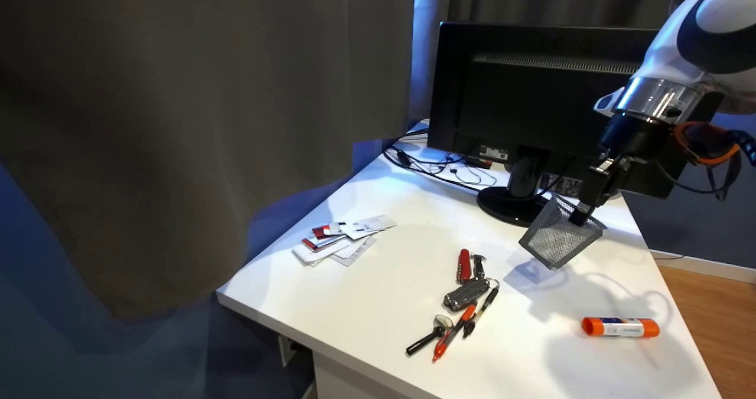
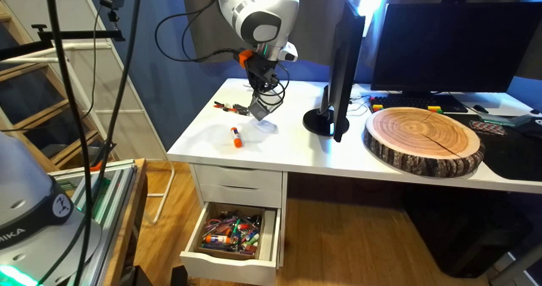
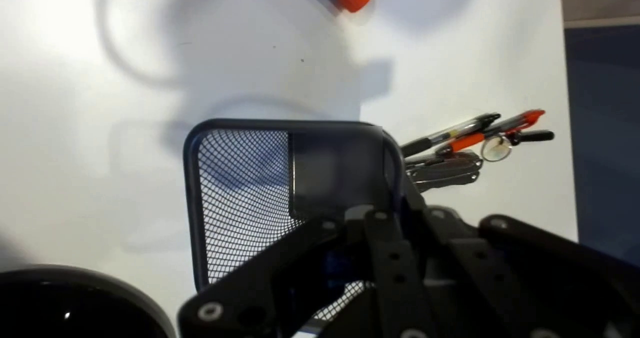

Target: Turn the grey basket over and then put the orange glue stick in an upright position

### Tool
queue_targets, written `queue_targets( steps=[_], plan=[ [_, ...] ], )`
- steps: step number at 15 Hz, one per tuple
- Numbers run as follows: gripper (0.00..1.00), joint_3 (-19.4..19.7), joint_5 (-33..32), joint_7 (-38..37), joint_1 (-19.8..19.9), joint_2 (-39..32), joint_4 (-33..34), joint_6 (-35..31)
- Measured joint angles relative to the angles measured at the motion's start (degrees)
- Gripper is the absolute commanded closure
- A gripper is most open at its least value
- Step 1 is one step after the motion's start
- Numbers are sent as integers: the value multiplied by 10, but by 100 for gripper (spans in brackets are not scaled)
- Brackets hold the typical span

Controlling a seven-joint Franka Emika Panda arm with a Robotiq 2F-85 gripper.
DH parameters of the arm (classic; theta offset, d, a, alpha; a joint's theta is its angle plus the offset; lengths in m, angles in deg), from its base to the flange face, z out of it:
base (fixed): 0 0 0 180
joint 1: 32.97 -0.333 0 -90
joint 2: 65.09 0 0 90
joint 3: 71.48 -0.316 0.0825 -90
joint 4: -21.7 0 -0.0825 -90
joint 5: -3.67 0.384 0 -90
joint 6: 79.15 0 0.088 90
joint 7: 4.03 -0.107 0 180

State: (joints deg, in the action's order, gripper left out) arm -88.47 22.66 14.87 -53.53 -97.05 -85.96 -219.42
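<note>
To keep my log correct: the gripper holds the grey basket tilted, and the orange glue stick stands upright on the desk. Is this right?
Not upright: the orange glue stick lies on its side on the desk, as both exterior views show. The gripper does hold the grey basket tilted.

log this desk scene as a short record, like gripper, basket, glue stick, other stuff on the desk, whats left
gripper: closed on the edge of the grey basket
grey basket: tilted, apparently off the desk
orange glue stick: lying on its side on the desk, apart from the basket
also on desk: pile of cards, pens, wood slice
lower drawer: open, stationery inside
task left: grey basket not set down, orange glue stick not upright
</note>
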Motion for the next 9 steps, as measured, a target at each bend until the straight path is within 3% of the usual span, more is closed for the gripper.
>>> queue_targets(
  steps=[4, 9],
  plan=[
    [98, 33, -134, -119, -33, 2, 0, -6],
    [98, 46, -214, -195, -54, -5, 3, -6]
  ],
)
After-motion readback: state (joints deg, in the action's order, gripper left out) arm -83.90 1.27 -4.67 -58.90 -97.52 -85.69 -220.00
